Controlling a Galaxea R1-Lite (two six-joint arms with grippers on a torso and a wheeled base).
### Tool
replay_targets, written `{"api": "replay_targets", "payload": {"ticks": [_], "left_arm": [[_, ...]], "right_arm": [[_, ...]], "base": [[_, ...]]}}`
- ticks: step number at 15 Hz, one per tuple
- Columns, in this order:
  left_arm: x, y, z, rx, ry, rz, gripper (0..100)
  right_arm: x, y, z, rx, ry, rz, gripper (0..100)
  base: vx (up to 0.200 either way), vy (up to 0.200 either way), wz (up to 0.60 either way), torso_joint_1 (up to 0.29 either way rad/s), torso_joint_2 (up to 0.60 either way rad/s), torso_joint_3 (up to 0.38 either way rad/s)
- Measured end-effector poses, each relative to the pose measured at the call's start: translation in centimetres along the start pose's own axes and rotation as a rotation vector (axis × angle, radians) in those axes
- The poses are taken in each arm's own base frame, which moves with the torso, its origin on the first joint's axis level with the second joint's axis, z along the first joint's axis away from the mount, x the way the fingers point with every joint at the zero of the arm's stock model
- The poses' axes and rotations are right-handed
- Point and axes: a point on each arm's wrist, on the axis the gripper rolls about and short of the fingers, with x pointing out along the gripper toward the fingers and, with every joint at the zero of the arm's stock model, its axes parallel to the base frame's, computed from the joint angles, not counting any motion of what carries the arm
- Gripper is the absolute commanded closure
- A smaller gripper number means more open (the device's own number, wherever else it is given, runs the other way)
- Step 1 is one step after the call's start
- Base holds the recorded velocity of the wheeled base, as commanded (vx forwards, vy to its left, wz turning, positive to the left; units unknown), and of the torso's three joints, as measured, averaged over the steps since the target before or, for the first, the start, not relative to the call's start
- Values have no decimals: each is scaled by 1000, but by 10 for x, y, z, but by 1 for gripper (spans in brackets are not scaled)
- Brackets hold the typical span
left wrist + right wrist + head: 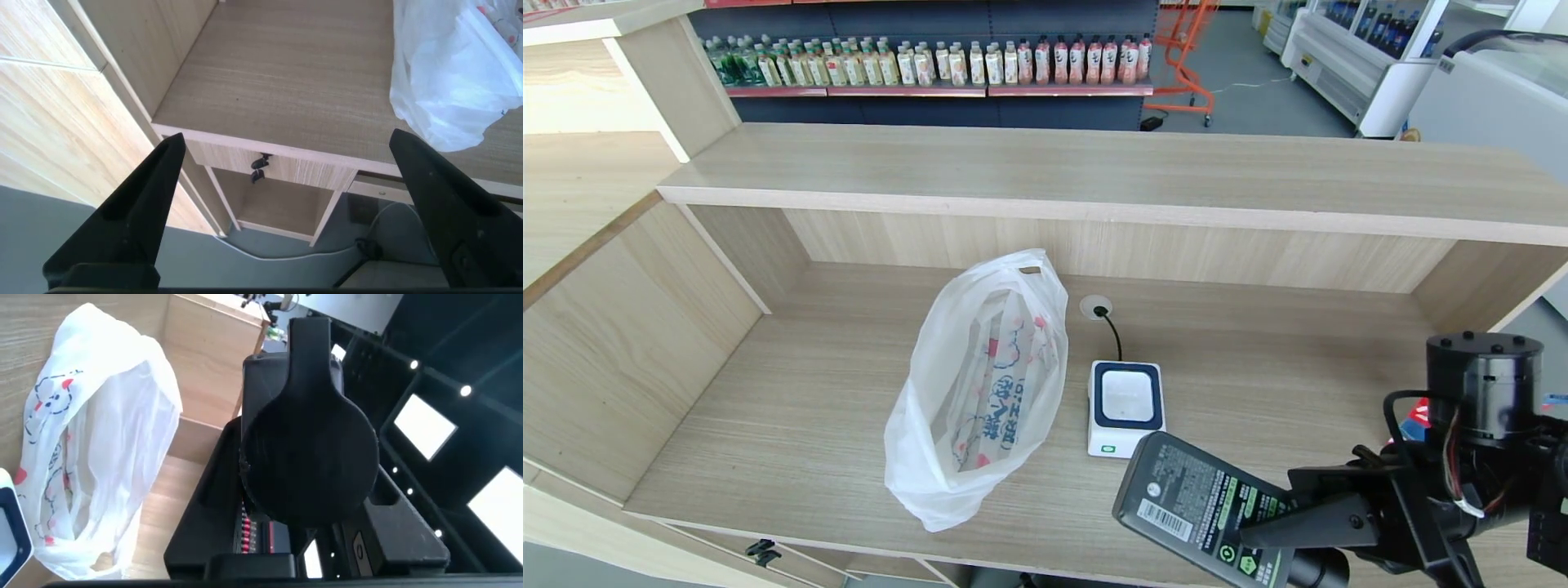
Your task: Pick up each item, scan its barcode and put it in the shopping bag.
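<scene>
Room: we see a shop, with a row of bottles [931, 64] on a shelf behind a pale wooden counter [1258, 367] that has a raised ledge along its back.
Bag: a white plastic shopping bag [947, 392] lies left of the counter's middle. Its mouth faces up and its handle ends lie toward the back wall and the front edge.
Inside the bag: we can make out only the bag's own print through the thin plastic.
Scanner: a white scanner [1125, 407] with a dark blue frame sits flat just right of the bag. Its black cable [1112, 331] runs to a round hole nearer the back wall.
Pack: a dark grey pack [1192, 506] hangs tilted over the counter's front edge, just in front of the scanner's right corner. Its barcode label faces up.
Right claw: the right claw [1262, 531] is closed on the pack's right end, with one finger lying across the labelled face.
Left claw: the left claw [286, 147] is spread wide with nothing between its fingers. We see it off the counter's front left corner, above the floor.
Under the counter: keys [260, 166] hang from a lock below the front edge.
</scene>
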Motion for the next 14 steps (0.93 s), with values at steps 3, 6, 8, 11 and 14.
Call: {"api": "replay_targets", "payload": {"ticks": [3, 6, 8, 11, 14], "left_arm": [[0, 0, 0, 0, 0, 0, 0], [0, 0, 0, 0, 0, 0, 0], [0, 0, 0, 0, 0, 0, 0], [0, 0, 0, 0, 0, 0, 0], [0, 0, 0, 0, 0, 0, 0]], "right_arm": [[0, -2, 0, -6, 1, -1, 100], [-1, -6, 0, -15, 4, -3, 100], [-2, -8, 1, -17, 4, -4, 100], [-3, -18, -5, 39, 15, -11, 100], [-12, -38, -11, 422, 89, 17, 100]], "base": [[0, 0, 0, 0, 0, 0], [0, 0, 0, 0, 0, 0], [0, 0, 0, 0, 0, 0], [0, 0, 0, 0, 0, 0], [0, 0, 0, 0, 0, 0]]}}
